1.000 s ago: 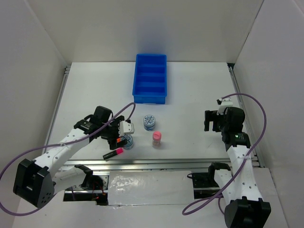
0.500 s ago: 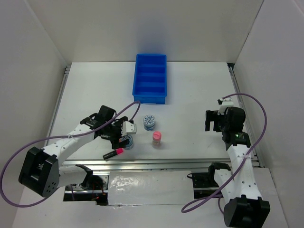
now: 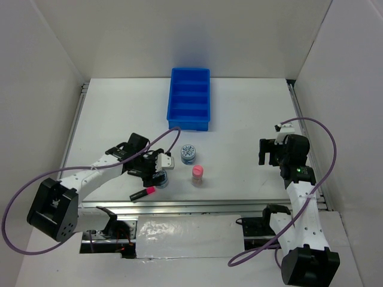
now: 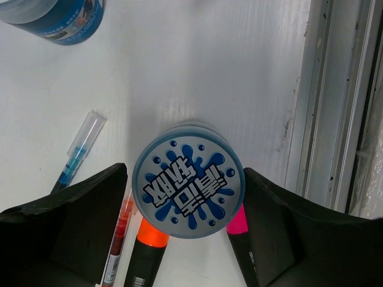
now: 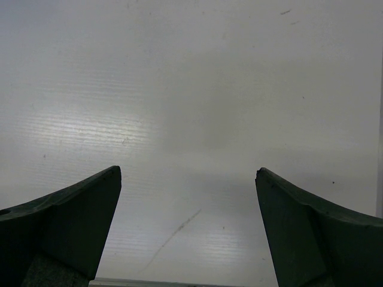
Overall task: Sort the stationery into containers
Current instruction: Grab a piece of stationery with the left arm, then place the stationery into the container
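Observation:
My left gripper (image 3: 157, 169) (image 4: 185, 173) is open, with its jaws on either side of a round blue-and-white lidded jar that stands on the table. Under and beside that jar lie an orange-black highlighter (image 4: 145, 254), a pink-black highlighter (image 4: 241, 236) (image 3: 142, 193), a red pen (image 4: 119, 230) and a blue pen (image 4: 76, 160). The second jar (image 3: 188, 153) (image 4: 54, 18) and the pink cylinder (image 3: 198, 174) stand to the right. The blue four-compartment tray (image 3: 190, 98) is at the back. My right gripper (image 3: 272, 152) (image 5: 187, 171) is open over bare table.
A metal rail (image 4: 332, 107) runs along the table's near edge, close to the jar. White walls enclose the table on three sides. The left arm's purple cable (image 3: 170, 133) loops above the gripper.
My left gripper has shifted a little to the right and nearer, down around the jar. The right arm has barely moved.

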Controlling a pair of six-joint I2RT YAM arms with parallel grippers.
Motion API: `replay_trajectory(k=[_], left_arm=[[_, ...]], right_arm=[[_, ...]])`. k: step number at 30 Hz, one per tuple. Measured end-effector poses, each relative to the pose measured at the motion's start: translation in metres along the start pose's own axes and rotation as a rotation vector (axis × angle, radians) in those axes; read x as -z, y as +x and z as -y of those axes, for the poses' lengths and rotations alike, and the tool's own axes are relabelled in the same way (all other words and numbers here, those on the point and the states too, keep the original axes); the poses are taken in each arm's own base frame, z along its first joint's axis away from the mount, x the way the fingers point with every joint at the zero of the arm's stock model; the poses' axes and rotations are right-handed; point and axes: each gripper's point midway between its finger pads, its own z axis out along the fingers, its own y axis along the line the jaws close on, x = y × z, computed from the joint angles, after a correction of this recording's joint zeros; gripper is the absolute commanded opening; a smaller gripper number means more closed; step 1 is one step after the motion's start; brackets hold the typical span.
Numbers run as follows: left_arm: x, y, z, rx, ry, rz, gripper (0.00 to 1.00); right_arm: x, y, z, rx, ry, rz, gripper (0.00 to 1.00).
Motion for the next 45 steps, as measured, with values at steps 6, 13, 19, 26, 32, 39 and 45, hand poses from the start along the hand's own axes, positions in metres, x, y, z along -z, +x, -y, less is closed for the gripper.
replay_trajectory(k=[6, 13, 19, 26, 32, 39, 45], left_arm=[[-0.004, 0.004, 0.002, 0.012, 0.02, -0.009, 0.66], [-0.003, 0.003, 0.002, 0.018, 0.03, -0.015, 0.29], [0.02, -0.041, -0.029, 0.049, -0.015, -0.004, 0.03], [0.079, -0.18, -0.154, 0.08, -0.326, 0.202, 0.0], [0.092, -0.218, -0.256, 0.235, -0.639, 0.323, 0.0], [0.052, -0.198, -0.378, 0.399, -0.85, 0.43, 0.0], [0.014, -0.163, -0.442, 0.472, -0.93, 0.469, 0.0]], right_arm=[[0.0, 0.0, 0.0, 0.0, 0.0, -0.001, 0.98], [0.0, 0.0, 0.0, 0.002, -0.001, 0.0, 0.97], [0.0, 0.0, 0.0, 0.002, -0.004, 0.0, 0.97], [-0.002, 0.002, 0.0, 0.0, -0.005, -0.013, 0.96], [-0.005, 0.006, 0.0, -0.003, -0.007, -0.032, 0.96], [-0.01, 0.013, 0.001, -0.008, -0.003, -0.068, 0.95], [-0.012, 0.015, 0.004, -0.01, 0.01, -0.08, 0.94]])
